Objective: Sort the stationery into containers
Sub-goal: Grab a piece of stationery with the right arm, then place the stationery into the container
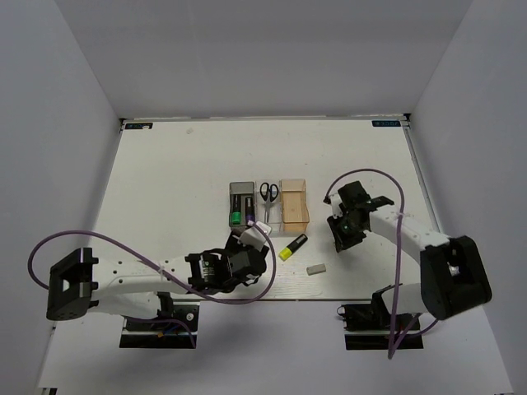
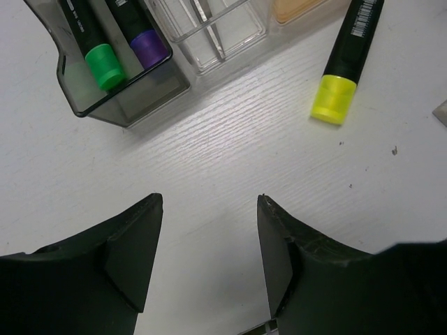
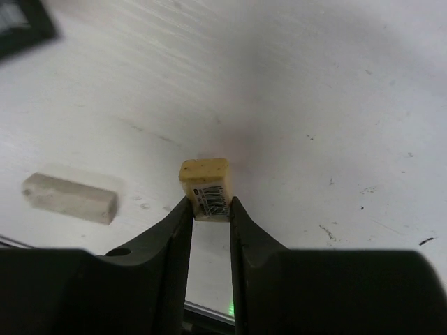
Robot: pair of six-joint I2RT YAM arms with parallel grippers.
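Eraser (image 3: 204,178), beige, pinched in right tool (image 3: 209,206), apart from grey eraser (image 3: 70,197); left tool (image 2: 209,206) spread above table (image 2: 230,139).

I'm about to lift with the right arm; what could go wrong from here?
The right gripper pinches only the near end of the beige eraser, so it may twist or slip out on lifting. The left gripper hovers open near the clear bin, so the arms could crowd there.
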